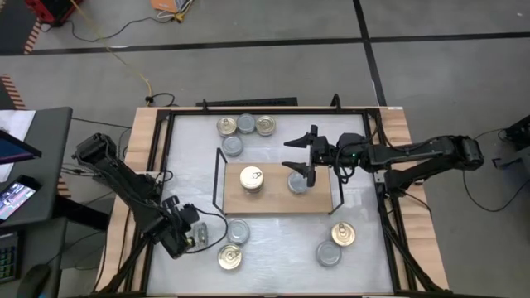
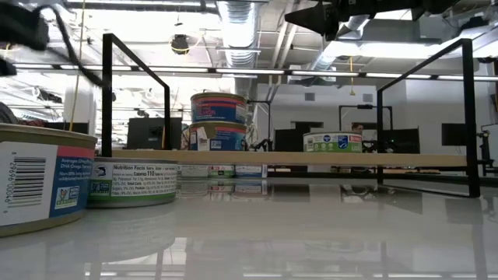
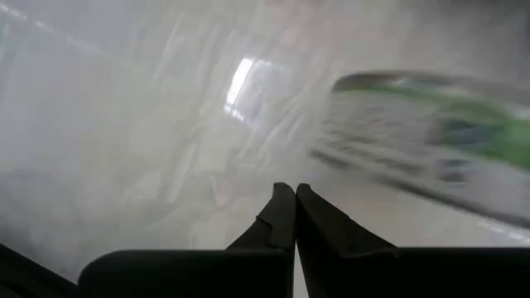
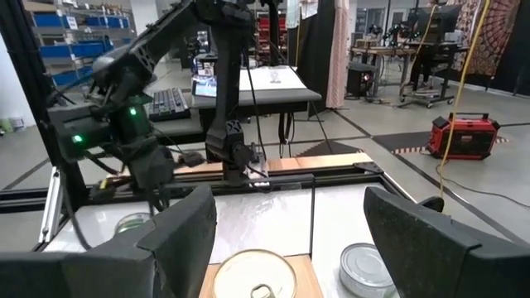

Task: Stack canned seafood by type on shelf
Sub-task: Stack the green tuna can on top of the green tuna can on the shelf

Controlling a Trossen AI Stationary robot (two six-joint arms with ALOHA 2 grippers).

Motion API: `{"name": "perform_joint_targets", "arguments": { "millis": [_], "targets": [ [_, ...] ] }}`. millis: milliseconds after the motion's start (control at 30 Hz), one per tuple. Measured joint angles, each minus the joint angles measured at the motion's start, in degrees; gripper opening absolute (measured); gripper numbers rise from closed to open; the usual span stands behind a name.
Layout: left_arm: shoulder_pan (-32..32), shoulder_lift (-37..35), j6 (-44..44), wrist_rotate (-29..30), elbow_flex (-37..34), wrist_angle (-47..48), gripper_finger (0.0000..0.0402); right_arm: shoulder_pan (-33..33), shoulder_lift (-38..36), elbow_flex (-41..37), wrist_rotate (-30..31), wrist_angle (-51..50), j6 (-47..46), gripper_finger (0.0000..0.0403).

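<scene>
The shelf (image 1: 277, 201) is a light wooden board with black wire end frames in the middle of the table. On it stand a stack of gold-lidded tins (image 1: 252, 179) and one silver-lidded tin (image 1: 298, 184). My right gripper (image 4: 290, 240) hangs open and level above these two, holding nothing. My left gripper (image 3: 294, 207) is shut on nothing and points steeply down over bare table at the near left. It is beside a green-labelled tin (image 3: 431, 149), close to a silver tin (image 1: 238, 230) and a gold tin (image 1: 230, 257).
Several loose tins sit beyond the shelf's far edge (image 1: 246, 125). A gold tin (image 1: 344, 234) and a silver tin (image 1: 328, 253) lie near right. The shelf's black wire frames (image 2: 128, 101) rise at both short ends. A black rail frame (image 1: 161, 165) rims the white tabletop.
</scene>
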State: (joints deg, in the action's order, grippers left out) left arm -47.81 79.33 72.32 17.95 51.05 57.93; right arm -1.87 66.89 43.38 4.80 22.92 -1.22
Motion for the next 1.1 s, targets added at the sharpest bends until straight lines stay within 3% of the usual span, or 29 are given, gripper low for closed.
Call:
{"name": "perform_joint_targets", "arguments": {
  "millis": [200, 400, 500, 633, 867, 1100],
  "targets": [
    [-0.16, 0.00, 3.04, 2.24, 5.24, 3.34, 0.0006, -0.02, 0.00, 0.00, 0.00, -0.12, 0.05, 0.0329],
    [-3.28, -0.02, 6.29, 11.07, 10.09, 7.90, 0.0003, -0.02, 0.00, 0.00, 0.00, -0.25, 0.18, 0.0329],
    [-3.99, -0.02, 6.93, 12.48, 11.77, 8.21, 0.0001, -0.02, 0.00, 0.00, 0.00, -0.35, 0.18, 0.0329],
    [-3.98, 0.21, 2.04, 7.04, 12.24, -2.07, 0.0001, -0.02, 0.00, 0.00, 0.00, -0.37, 0.18, 0.0329],
    [-6.00, 4.91, -19.94, 0.18, 12.27, -24.72, 0.0001, -0.02, 0.00, 0.00, 0.00, -0.39, 0.16, 0.0329],
    [-5.26, 11.86, -15.86, -10.66, 12.22, -20.88, 0.0000, -0.04, 0.00, 0.00, 0.00, -0.42, 0.16, 0.0329]
  ]
}}
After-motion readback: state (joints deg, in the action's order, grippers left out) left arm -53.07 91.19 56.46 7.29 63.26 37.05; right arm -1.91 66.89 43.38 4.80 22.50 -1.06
